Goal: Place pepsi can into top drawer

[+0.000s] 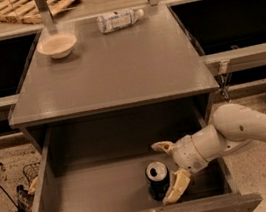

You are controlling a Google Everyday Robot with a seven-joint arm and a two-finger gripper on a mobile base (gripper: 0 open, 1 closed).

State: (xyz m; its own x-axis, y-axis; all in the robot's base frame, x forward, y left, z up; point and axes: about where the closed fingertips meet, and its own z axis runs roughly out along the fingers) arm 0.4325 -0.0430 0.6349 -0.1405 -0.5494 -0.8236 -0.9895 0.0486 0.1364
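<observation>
1. Tool (170, 168) works deep inside the top drawer (112, 192), which is pulled wide open beneath the desk (117, 70). A careless exit that catches the drawer's right wall or front panel could jolt the whole box.
2. White arm (251, 129) reaches in from the right over the drawer's side wall, forearm sloping down and leftward, wrist turned toward the drawer's middle. Rising too flat risks scraping that wall.
3. Tool's fingers are spread apart, one behind the pepsi can (157, 177) and the other low against its right flank, apparently touching it. A sideways drag from here could tip or roll the can.
4. Upright on the drawer floor, the pepsi can stands right of centre, near the front panel.
</observation>
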